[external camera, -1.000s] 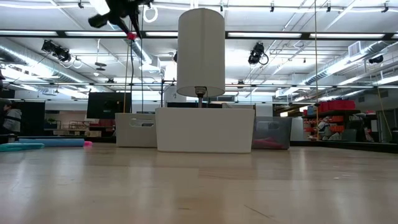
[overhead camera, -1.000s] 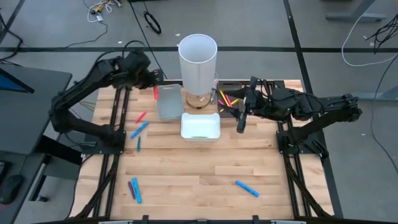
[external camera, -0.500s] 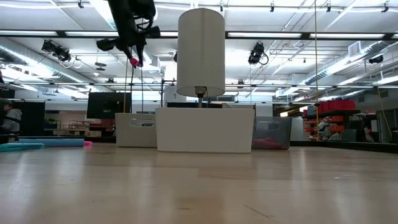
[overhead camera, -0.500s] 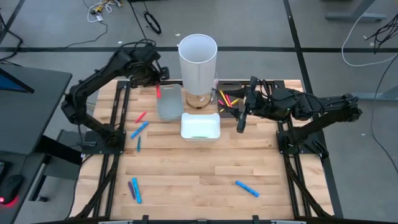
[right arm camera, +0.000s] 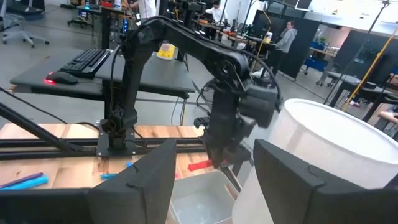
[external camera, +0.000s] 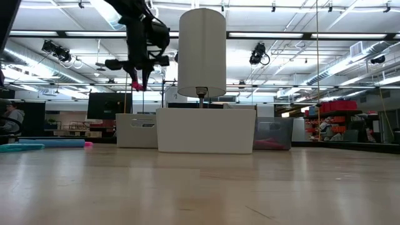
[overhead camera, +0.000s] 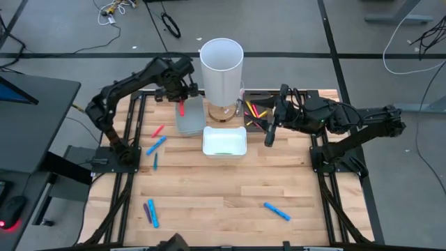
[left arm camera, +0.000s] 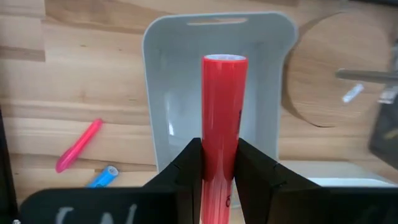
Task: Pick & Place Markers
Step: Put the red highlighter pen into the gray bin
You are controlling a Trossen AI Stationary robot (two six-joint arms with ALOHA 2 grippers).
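Note:
My left gripper (overhead camera: 182,96) hovers over the grey tray (overhead camera: 188,117) and is shut on a red marker (left arm camera: 224,118). That marker also shows in the low view as a pink tip (external camera: 135,85) under the gripper (external camera: 140,70). My right gripper (overhead camera: 270,134) is open and touches nothing, near the dark tray of yellow and red markers (overhead camera: 254,111). A pink marker (overhead camera: 158,130), two blue ones (overhead camera: 156,145) (overhead camera: 155,162), a purple and blue pair (overhead camera: 149,211) and another blue one (overhead camera: 277,210) lie flat on the table. My left gripper pinches the red marker between its two fingers (left arm camera: 186,171). The fingers come from above, and the marker lies about level between them, sticking out toward the table's front. It hangs clear above the grey tray's inside (left arm camera: 180,93), touching nothing.
A tall white cylinder (overhead camera: 221,66) stands on a round wooden base just right of the grey tray, close to my left gripper. A white tray (overhead camera: 224,141) sits in front of it. The wide near half of the wooden table (overhead camera: 223,202) holds only a few markers.
My left gripper has moved toward the table's right and downward, from a higher spot near the grey tray to one over it. The red marker stayed in its hold and is now about level, pointing to the front.

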